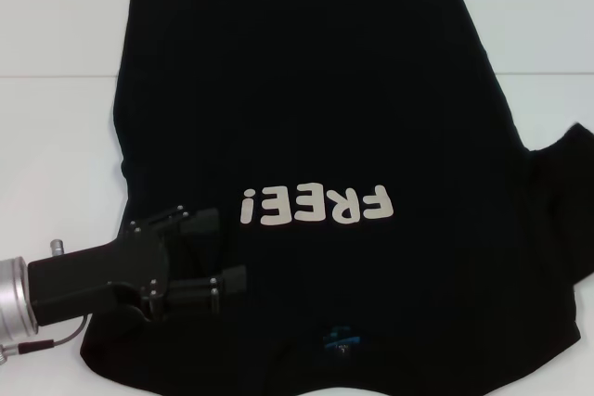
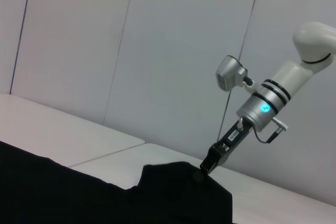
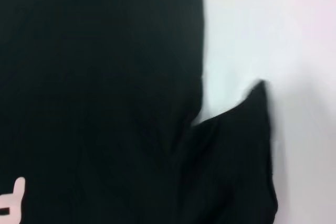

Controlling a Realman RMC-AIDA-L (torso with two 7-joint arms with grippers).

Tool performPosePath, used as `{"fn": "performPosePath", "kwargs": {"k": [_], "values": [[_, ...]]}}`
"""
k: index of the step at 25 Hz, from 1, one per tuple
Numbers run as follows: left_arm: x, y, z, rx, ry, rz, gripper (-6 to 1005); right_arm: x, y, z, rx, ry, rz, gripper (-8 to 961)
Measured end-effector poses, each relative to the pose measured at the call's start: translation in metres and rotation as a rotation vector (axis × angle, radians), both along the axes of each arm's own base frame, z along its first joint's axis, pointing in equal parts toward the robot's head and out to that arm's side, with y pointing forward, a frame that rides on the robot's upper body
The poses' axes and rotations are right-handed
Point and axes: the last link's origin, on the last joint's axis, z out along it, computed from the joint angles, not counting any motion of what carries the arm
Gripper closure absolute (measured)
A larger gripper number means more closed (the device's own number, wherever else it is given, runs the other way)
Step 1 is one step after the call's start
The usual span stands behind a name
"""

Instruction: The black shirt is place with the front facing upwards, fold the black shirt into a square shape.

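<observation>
While spread front-up across the white bench (image 1: 56,34), the large black cloth T-shirt (image 1: 316,99) with white "FREE!" lettering (image 1: 317,205) reaches its near edge. Left gripper (image 1: 232,249) over the left shoulder, fingers apart. Right gripper (image 2: 202,170) apparently pinching the right sleeve.

Black shirt (image 1: 316,99) on white table (image 1: 56,34)

Black boxy left gripper (image 1: 227,249) with silver screws, silver cylindrical wrist, thin red-tipped cable. Right arm: white rounded link, silver wrist with black bands, teal glowing ring, grey camera block, black right gripper (image 2: 202,170).
</observation>
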Motion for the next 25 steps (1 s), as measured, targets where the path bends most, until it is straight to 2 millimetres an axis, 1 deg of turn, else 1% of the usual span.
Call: {"fn": "performPosePath", "kwargs": {"k": [4,6,8,10,14,20,25], "values": [[0.0,0.0,0.0,-0.002,0.001,-0.002,63,0.002,-0.002,0.017,0.026,-0.006,0.011,901],[0.0,0.0,0.0,-0.002,0.002,-0.002,62,0.001,-0.002,0.021,0.033,-0.01,0.022,894],[0.0,0.001,0.0,-0.002,0.003,0.0,62,-0.003,0.0,0.023,0.035,-0.009,0.038,887],[0.0,0.001,0.0,-0.002,0.005,0.0,62,-0.008,0.002,0.022,0.026,-0.004,0.055,880],[0.0,0.001,-0.001,-0.004,0.007,0.001,62,-0.023,0.01,0.009,-0.016,0.001,0.102,866],[0.001,0.002,-0.001,-0.006,0.009,-0.003,63,-0.055,0.022,-0.022,-0.106,-0.015,0.186,846],[0.001,0.002,-0.002,-0.008,0.009,-0.005,62,-0.08,0.027,-0.046,-0.176,-0.037,0.251,828]]}}
